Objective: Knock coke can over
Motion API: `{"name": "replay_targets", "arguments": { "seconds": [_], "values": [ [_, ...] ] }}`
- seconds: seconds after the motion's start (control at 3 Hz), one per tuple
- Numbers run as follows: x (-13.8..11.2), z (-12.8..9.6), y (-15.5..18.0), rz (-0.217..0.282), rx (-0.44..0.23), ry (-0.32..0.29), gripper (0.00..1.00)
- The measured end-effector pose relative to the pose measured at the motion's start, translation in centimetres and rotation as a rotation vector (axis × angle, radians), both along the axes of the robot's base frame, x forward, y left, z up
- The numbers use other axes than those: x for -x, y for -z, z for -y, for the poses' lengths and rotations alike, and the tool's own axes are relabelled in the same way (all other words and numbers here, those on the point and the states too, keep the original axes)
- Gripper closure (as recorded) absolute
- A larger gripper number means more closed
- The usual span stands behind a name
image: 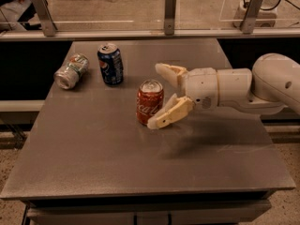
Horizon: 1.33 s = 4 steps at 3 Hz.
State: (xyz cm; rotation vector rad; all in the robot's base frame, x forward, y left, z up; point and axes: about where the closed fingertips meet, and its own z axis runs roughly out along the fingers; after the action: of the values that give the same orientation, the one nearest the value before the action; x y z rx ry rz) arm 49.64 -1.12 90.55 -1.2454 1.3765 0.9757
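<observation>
The gripper is extending in from the right, its claw released and spread wide just to the right of the coke can, which is standing upright mid-table. The lower finger is possibly touching its base. The Pepsi can and the toppled silver can are sitting close together.

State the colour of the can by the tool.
Red coke can, white script; open tool just right of it. Camera view.
</observation>
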Motion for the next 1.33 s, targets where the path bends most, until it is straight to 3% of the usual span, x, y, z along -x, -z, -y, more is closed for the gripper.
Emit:
{"name": "replay_targets", "arguments": {
  "seconds": [0.67,1.0,1.33],
  "values": [
    [-0.2,-0.2,2.1,-0.068,0.015,-0.012,0.42],
    [-0.1,-1.8,2.7,-0.115,0.035,-0.034,0.64],
    [-0.2,-3.5,2.8,-0.164,0.118,-0.041,0.88]
  ]
}}
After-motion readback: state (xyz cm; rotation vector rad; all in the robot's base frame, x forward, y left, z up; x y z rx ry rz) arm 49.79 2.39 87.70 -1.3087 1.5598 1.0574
